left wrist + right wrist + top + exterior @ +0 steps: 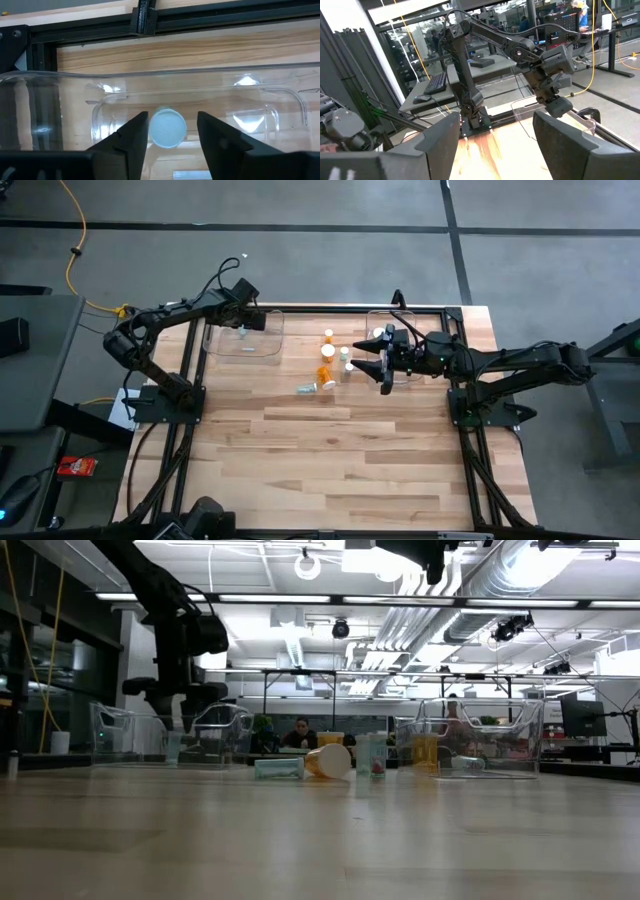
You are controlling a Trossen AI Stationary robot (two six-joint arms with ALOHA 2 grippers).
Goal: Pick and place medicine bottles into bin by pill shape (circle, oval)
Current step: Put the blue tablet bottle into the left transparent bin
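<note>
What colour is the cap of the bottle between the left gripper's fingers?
White, seen best in the left wrist view: the bottle sits inside the clear bin.

A light wooden table (330, 450) sits inside a black metal frame (470, 440). Off the table's left edge, a yellow cable (70, 240) trails across the grey floor (300, 205) near a grey desk (35, 360).

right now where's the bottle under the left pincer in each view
High view: the bottle sits inside the left clear bin, below the left pincer.
Low view: at left, standing in that bin, under the pincer.
Left wrist view: its white cap shows between the dark fingers.
Right wrist view: the bottle can't be made out.
Shared landmark: the left clear bin.
</note>
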